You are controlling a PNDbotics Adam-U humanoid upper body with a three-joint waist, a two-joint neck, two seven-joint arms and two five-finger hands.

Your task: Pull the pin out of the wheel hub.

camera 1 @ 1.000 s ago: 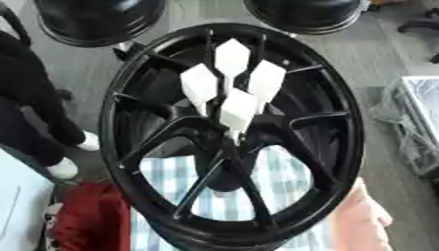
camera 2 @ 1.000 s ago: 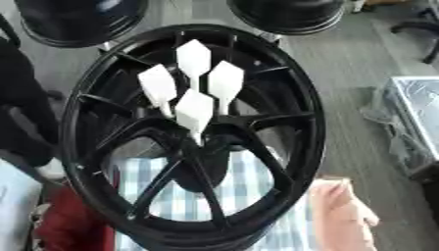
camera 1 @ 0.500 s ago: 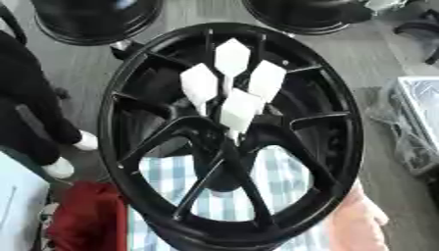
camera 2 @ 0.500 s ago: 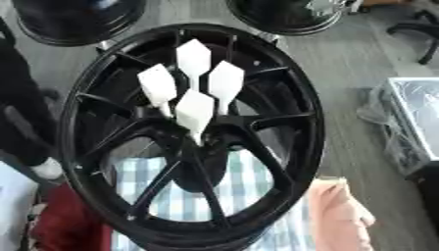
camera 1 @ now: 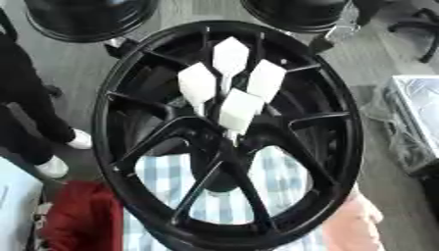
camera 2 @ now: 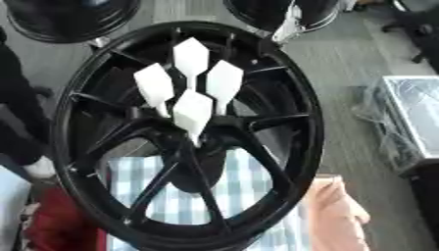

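One black wheel hub (camera 1: pixel 129 147) fills the view, standing tilted over a blue checked cloth (camera 1: pixel 283 186). Four white pins (camera 2: pixel 193 112) sit clustered at its centre, their long axes running from the hub's middle up and away from it, broad heads outermost. Only the right hand shows, so which is nearer, and how the left one's fingers stand, cannot be told.

The wheel hub (camera 1: pixel 129 127) looks like black-painted metal, smooth with a soft gloss on rim and spokes. The four white pins (camera 2: pixel 193 112) have flat, faceted, matt faces like plastic. Beneath lies a blue-and-white checked cloth (camera 1: pixel 219 201), woven and matt; the floor (camera 2: pixel 339 73) is grey, dull carpet-like
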